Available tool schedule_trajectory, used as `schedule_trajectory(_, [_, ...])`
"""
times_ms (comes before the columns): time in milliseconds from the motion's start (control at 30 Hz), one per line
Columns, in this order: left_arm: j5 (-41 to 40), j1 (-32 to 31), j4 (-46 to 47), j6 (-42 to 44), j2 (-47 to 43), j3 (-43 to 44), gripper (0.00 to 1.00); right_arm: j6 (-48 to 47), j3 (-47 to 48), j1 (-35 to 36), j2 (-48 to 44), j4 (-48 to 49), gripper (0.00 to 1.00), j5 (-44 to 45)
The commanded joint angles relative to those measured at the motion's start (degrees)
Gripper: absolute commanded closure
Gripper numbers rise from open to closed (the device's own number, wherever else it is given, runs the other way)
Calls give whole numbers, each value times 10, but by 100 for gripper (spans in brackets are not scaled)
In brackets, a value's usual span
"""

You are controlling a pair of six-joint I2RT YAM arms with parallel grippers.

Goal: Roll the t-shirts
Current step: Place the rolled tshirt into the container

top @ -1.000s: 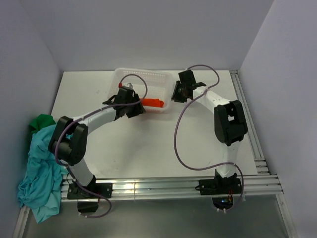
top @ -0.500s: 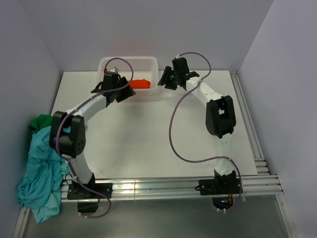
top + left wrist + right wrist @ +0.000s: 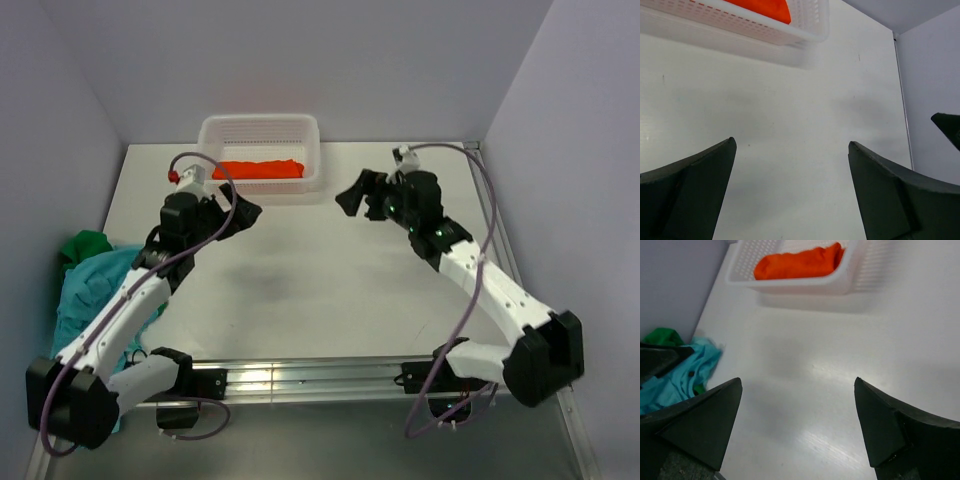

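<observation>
Orange shirt (image 3: 258, 169) rolled, lying inside basket (image 3: 260, 122) on bench (image 3: 300, 280). Teal shirt (image 3: 85, 300) and green shirt (image 3: 88, 245) heaped well left of basket, nearer side. Left tool (image 3: 240, 212), right tool (image 3: 352, 197) — fingers wide apart, empty — hover just short of basket.

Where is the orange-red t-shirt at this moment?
In the top view, the orange-red t-shirt lies inside the white basket at the far edge of the table, left of centre, beyond the left gripper.

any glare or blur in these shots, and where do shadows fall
Top external: glare on the metal rail, soft shadows on the table. Left wrist: the basket throws a faint shadow below it; the fingers are dark and featureless. Right wrist: a pale sheen streaks the table.
</observation>
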Motion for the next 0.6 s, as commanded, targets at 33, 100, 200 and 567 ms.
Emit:
schedule_trajectory(33, [-14, 0, 48, -11, -103, -91, 1, -22, -141, -2, -128, 90, 0, 51])
schedule_trajectory(100, [-18, 0, 64, -12, -149, -139, 0, -23, -195, -2, -184, 100, 0, 75])
schedule_trajectory(200, [-34, 0, 79, -9, -196, -192, 0, -22, -254, -2, -232, 106, 0, 101])
schedule_trajectory(567, [-49, -1, 71, 22, -321, -303, 1, -55, -417, -3, -412, 148, 0, 210])
